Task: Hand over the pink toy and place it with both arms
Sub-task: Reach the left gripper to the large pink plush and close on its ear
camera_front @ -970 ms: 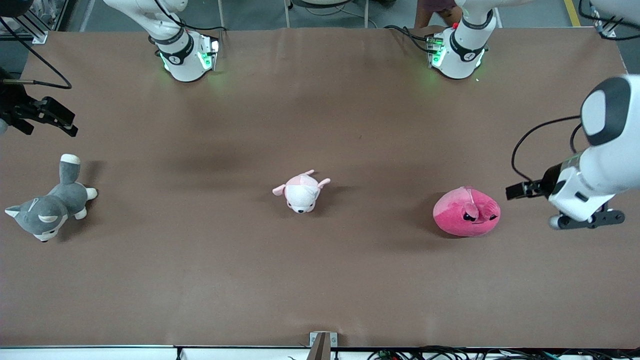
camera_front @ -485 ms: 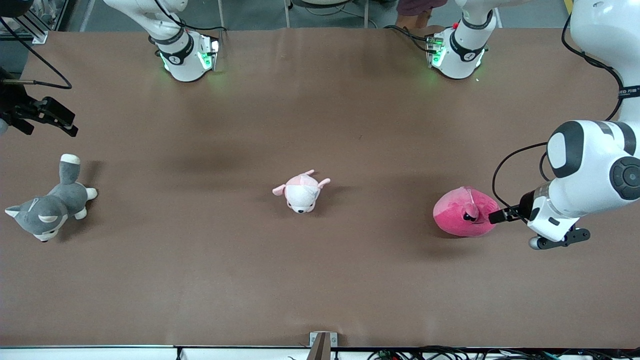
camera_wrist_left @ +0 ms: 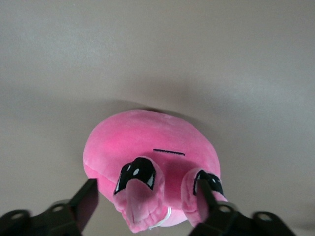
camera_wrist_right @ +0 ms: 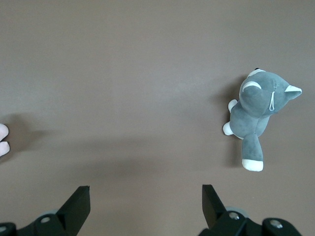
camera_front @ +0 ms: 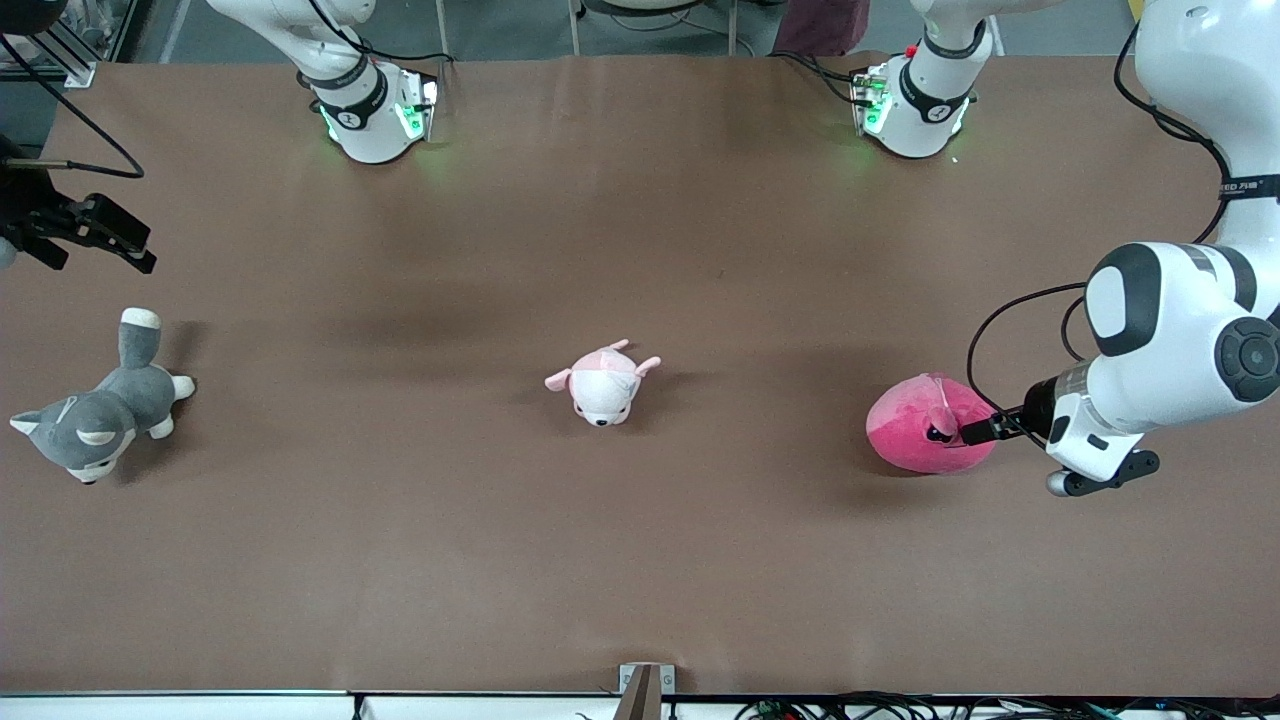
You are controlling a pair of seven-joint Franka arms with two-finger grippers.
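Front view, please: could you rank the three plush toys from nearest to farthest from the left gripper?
From the left gripper:
1. Pink toy, right at its open fingers, toward the left arm's end.
2. Puppy plush, mid-table.
3. Husky plush, at the right arm's end.

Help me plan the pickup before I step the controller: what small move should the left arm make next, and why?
Probably ease the left gripper down a little more, then close. Its open fingers already straddle the pink toy, which still lies on the table ungrasped, with only its eye end between them. The right gripper waits open above the table near the husky plush.
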